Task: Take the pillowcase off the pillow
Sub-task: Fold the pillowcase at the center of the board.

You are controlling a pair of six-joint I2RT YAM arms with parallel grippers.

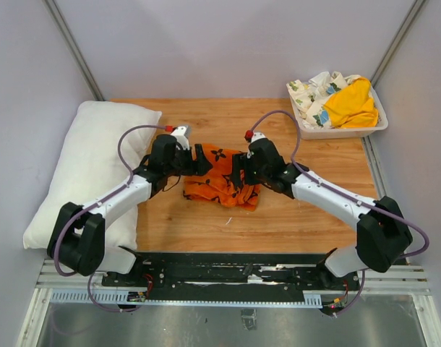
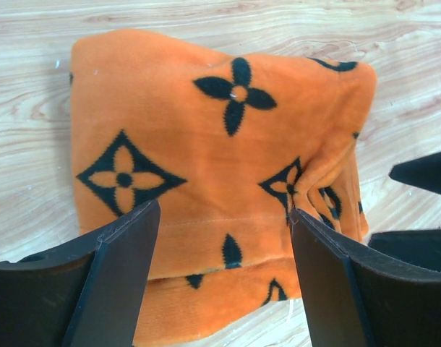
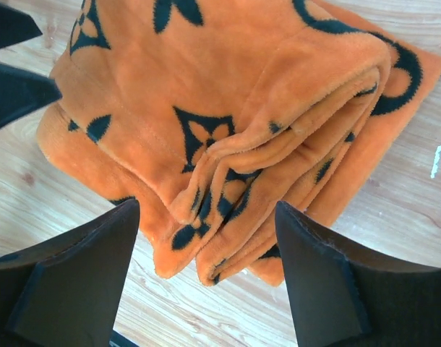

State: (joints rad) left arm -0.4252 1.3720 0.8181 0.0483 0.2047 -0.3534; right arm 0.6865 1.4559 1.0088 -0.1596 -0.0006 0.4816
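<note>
The pillowcase (image 1: 222, 181) lies bunched in thick folds on the worktop (image 1: 314, 217), already off the pillow (image 1: 97, 166), which rests well apart at the left edge. My left end effector (image 2: 224, 217) and right end effector (image 3: 206, 210) both stand apart, straddling the cloth without clamping it. They are near each other, so closing in could knock them together or drag the folds. The worktop is bare wood between grey walls, with a tray (image 1: 376, 124) of cloths at the far right.
</note>
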